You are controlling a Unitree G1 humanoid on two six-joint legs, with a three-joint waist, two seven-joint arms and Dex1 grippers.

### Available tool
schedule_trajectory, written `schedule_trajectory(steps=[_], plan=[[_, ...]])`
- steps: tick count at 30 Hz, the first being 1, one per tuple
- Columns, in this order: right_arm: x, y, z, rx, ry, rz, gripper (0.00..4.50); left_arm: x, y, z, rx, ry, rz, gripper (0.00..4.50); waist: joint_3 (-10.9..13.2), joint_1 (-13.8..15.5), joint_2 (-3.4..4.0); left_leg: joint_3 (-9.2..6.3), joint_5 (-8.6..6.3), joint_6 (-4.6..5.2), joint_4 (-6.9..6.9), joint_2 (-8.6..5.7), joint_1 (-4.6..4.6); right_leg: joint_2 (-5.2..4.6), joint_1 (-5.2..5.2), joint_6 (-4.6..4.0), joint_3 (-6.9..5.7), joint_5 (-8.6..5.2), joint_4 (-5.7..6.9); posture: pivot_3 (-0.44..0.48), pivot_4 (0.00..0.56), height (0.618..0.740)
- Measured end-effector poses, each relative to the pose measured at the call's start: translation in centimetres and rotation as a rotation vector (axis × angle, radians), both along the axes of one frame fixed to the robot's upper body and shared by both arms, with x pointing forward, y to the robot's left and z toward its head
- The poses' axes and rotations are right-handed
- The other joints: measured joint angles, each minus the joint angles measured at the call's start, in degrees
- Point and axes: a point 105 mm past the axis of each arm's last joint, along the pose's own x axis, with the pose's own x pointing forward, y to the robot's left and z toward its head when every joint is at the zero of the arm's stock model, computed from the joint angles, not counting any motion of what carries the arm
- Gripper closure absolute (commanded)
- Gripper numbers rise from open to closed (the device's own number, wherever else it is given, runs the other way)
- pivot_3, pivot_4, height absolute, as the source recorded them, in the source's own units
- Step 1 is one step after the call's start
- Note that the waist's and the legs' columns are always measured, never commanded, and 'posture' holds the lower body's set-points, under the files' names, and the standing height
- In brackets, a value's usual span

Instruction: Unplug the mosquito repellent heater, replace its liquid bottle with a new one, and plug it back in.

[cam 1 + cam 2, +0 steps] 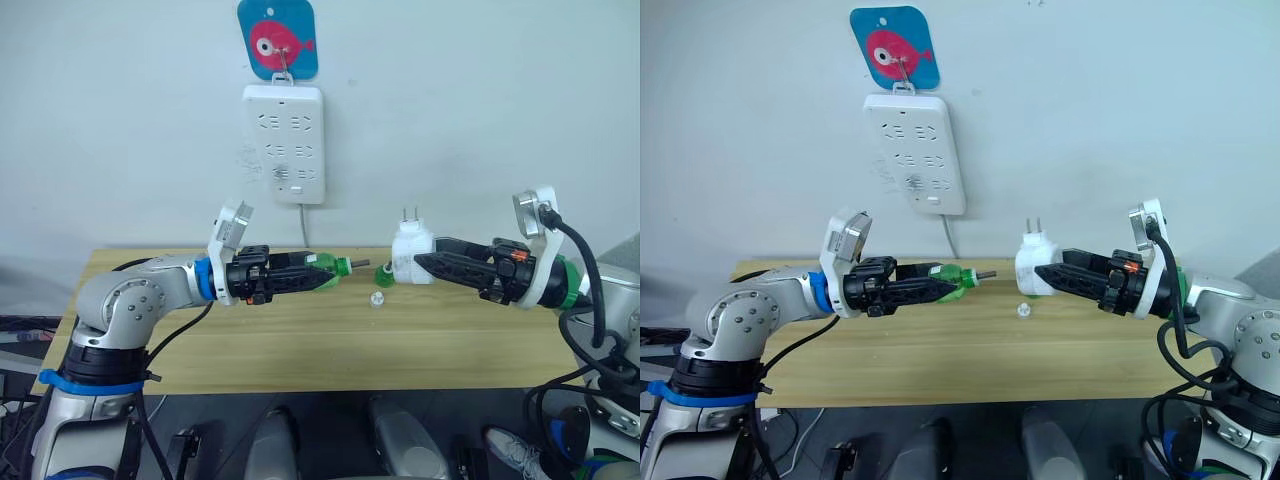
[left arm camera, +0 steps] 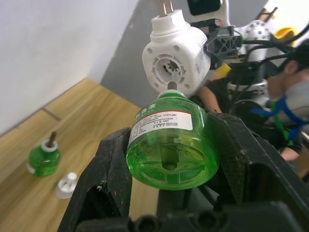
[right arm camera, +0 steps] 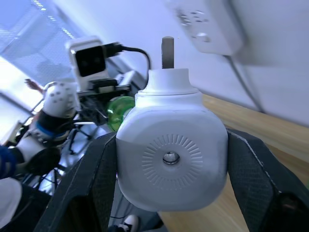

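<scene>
Left gripper (image 1: pixel 325 275), jaws clamped on the new one (image 1: pixel 326 269), aims its wick rightward, seemingly in line with the socket of the mosquito repellent heater (image 1: pixel 410 254), which sits clamped in the right gripper (image 1: pixel 425 264) jaws.

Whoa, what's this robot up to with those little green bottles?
It is swapping the liquid in a plug-in mosquito repellent heater. The right gripper holds the white heater, unplugged from the power strip on the wall. The left gripper holds a green bottle with its wick pointed at the heater's opening, close but not yet in. Another green bottle and a small clear cap sit on the wooden table.
</scene>
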Motion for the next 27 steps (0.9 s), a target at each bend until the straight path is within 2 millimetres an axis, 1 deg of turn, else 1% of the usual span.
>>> schedule_trajectory(steps=[6, 15, 22, 27], plan=[[0.0, 0.9, 0.5, 0.031, -0.018, 0.057, 1.62, -0.7, -0.5, 0.9, -0.02, -0.009, -0.039, 2.17, 0.0, 0.0, 0.0, -0.01, 0.0, 0.0, 0.0, 0.01, 0.0, 0.0, 0.0, -0.01, -0.02, 0.0, 0.01, -0.183, 0.181, 0.74], [-0.4, 2.0, 0.9, 0.055, -0.036, 0.113, 1.62, -0.6, -1.0, 1.2, -0.046, -0.012, -0.046, 2.17, 0.0, 0.0, 0.0, -0.03, 0.01, 0.0, 0.03, 0.0, 0.0, -0.01, 0.0, -0.01, -0.03, 0.01, 0.08, -0.184, 0.18, 0.74], [-0.7, 2.0, 0.6, 0.032, -0.025, 0.126, 1.62, -0.8, -1.2, 1.5, -0.052, -0.025, -0.07, 2.17, 0.0, 0.0, -0.01, -0.04, 0.0, 0.0, 0.04, 0.0, 0.0, -0.01, 0.0, -0.01, -0.04, 0.01, 0.11, -0.19, 0.185, 0.74], [-0.7, 2.2, 0.6, 0.026, -0.032, 0.128, 1.62, -0.9, -1.5, 1.3, -0.027, -0.03, -0.096, 2.17, 0.0, 0.0, -0.01, -0.04, 0.01, 0.0, 0.08, 0.0, 0.01, -0.01, 0.0, -0.02, -0.04, 0.01, 0.16, -0.187, 0.186, 0.74]])
